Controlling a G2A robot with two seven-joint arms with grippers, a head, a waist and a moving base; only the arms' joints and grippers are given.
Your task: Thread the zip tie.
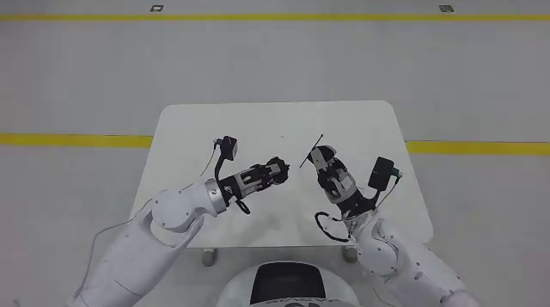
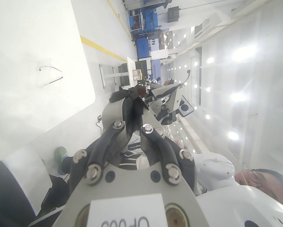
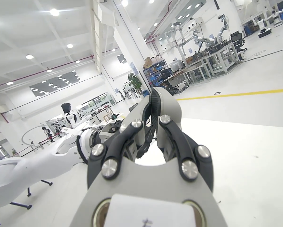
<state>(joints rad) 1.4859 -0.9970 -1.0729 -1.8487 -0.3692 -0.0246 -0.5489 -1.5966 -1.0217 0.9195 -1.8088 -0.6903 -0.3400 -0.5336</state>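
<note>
Top view: zip tie (image 1: 319, 141) is seen as a thin black strip, clenched in the right gripper (image 1: 314, 155) above the table (image 1: 361, 118), its free end angled outward. Left gripper (image 1: 282, 168) is held just beside, apart.
Left wrist view: its fingers are pressed together; possibly empty, the tips are obscured.
Right wrist view: fingers are clamped tight.
Tie is judged light, springy and slick; best gripped near the tip.

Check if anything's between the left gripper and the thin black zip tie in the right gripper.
Nothing visible. Only bare white table shows between the left gripper and the thin black zip tie the right gripper pinches.
</note>
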